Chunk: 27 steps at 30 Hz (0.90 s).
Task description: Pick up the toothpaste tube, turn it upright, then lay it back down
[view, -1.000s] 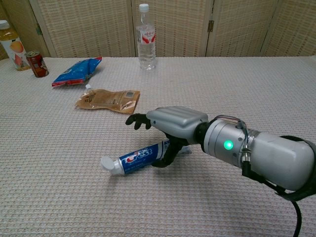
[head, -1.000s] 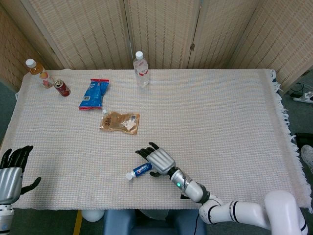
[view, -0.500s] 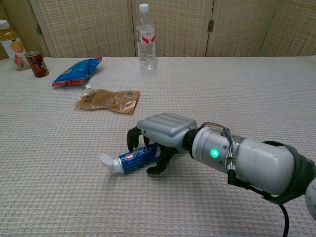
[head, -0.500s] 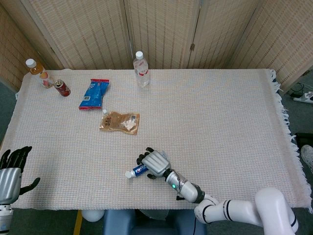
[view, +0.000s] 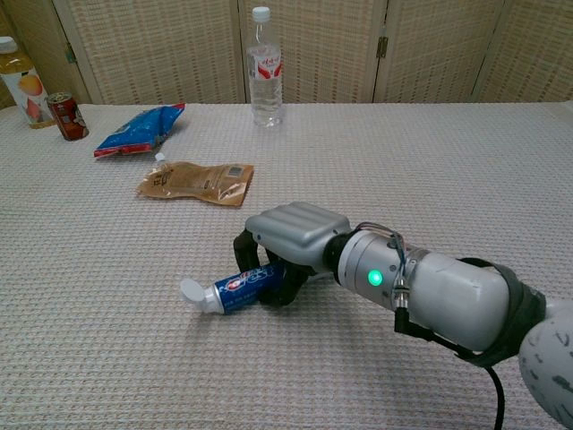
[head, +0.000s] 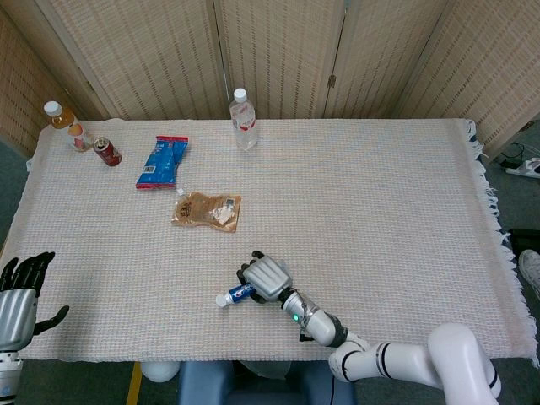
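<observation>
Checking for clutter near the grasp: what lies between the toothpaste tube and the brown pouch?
Nothing: in the head view, bare tablecloth runs from the brown pouch to the toothpaste tube, which the right hand grips. The chest view agrees.

The head view looks steeply down on the whole table (head: 380, 211). The chest view sits low and close, facing across it. Both share the bottle (head: 243, 119) (view: 265, 67).

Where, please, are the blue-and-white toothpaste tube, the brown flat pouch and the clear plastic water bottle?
blue-and-white toothpaste tube (view: 235, 288), chest view, on its printed blue body.
brown flat pouch (view: 199, 183), chest view, on its middle.
clear plastic water bottle (view: 265, 79), chest view, on its label.
</observation>
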Motion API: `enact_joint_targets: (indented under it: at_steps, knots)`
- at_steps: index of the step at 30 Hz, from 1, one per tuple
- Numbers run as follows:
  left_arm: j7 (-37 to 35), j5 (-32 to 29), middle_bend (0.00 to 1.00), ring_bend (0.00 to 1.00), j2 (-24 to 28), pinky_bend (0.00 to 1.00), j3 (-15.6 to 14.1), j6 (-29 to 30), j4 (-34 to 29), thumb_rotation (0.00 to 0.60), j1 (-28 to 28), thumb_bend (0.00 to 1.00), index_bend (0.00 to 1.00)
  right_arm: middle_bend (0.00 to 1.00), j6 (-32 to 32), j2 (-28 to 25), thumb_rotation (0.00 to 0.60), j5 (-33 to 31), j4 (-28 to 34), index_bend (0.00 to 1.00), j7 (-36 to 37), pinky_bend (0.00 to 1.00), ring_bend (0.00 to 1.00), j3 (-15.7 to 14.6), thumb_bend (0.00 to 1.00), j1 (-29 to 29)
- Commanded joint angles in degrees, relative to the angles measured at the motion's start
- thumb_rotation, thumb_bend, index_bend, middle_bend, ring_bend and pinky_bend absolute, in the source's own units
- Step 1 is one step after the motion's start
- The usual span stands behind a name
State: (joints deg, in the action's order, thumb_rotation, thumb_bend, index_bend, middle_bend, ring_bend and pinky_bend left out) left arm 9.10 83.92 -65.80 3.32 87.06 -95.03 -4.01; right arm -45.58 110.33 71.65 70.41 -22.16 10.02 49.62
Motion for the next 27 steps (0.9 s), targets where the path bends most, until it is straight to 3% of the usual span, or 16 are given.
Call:
enact_joint_targets:
  at_steps: [1,6,11,15,20,23,27]
  knots:
    - [-0.42,0.62,0.13,0.12,0.12,0.0,0.15,-0.14,0.09,0.6,-0.41,0.25,0.11,0.52,-0.97,0.06,0.6,0.59,-0.04,0.61,0.78,0.28,0.53,0.1,0.5,-0.01]
    - [-3.16,4.11,0.13,0.13,0.75,0.0,0.58,-0.51,0.08,0.6,-2.31,0.25,0.13,0.6,-4.79,-2.77,0.6,6.02,2.16,0.72,8.57,0.5,0.62,-0.17,0.58,-1.0]
    - [-7.55,9.13,0.15,0.17,1.55,0.0,0.64,-2.76,0.28,0.6,-5.92,0.25,0.16,0.63,-8.03,-6.76,0.6,10.97,3.71,0.76,18.97,0.55,0.66,-0.7,0.63,-2.02]
    - [-5.44,14.15,0.22,0.22,1.45,0.06,1.33,-3.92,1.01,0.6,-9.59,0.26,0.2,0.65,-6.9,-10.71,0.6,11.67,5.2,0.78,22.74,0.56,0.67,-0.45,0.64,-1.53]
    - [-2.58,20.39,0.42,0.39,0.77,0.22,1.34,-6.24,0.84,0.6,-14.19,0.31,0.26,0.65,2.14,-19.17,0.6,7.19,11.39,0.78,17.71,0.56,0.67,1.47,0.66,2.28]
    - [-1.26,22.62,0.6,0.55,0.42,0.4,0.88,-9.15,0.51,0.6,-16.85,0.37,0.27,0.65,6.13,-23.11,0.6,2.76,15.29,0.78,12.86,0.56,0.67,2.71,0.66,4.28]
    - [1.0,23.31,0.73,0.67,0.31,0.58,0.17,-14.4,-1.69,0.6,-19.94,0.44,0.24,0.65,8.9,-26.07,0.6,-2.83,18.56,0.78,6.92,0.56,0.68,3.46,0.67,6.87]
